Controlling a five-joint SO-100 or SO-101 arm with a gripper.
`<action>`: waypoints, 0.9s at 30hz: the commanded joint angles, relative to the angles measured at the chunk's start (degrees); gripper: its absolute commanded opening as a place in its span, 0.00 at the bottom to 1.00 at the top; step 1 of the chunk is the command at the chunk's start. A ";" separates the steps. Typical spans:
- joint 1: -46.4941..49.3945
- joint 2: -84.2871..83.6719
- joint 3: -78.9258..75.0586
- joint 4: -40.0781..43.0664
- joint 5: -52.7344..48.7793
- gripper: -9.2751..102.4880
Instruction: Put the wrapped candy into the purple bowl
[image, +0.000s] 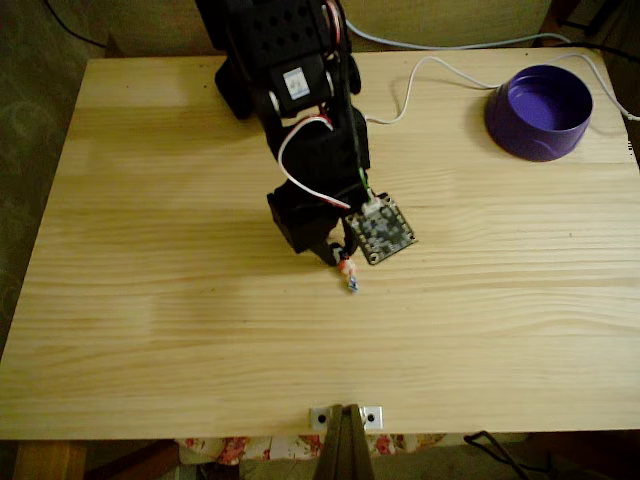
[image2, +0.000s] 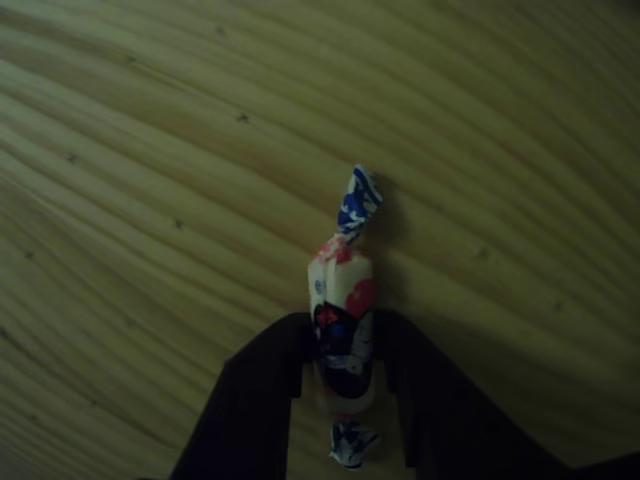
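Near the middle of the wooden table (image: 150, 300), the gripper (image: 340, 262) has its jaws on either side of the wrapped candy (image2: 343, 320) — touching its flanks, apparently clamped, though the grip looks shallow. The purple bowl (image: 540, 112) sits well apart, toward two o'clock in the fixed view. Best to squeeze the body firmly — not the twisted ends — then lift straight up before swinging.

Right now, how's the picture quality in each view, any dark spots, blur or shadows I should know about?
Fixed view: evenly lit and soft; the table reads clearly, the arm is near-black with little detail, and the wrapped candy is tiny. Other view: dim and underexposed, the hand a dark silhouette, the candy casting a soft shadow to its right.
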 joint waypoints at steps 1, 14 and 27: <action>0.35 5.19 -4.92 2.46 3.78 0.11; -2.64 19.86 -19.42 12.39 16.52 0.10; -16.61 30.06 -32.87 18.02 21.53 0.10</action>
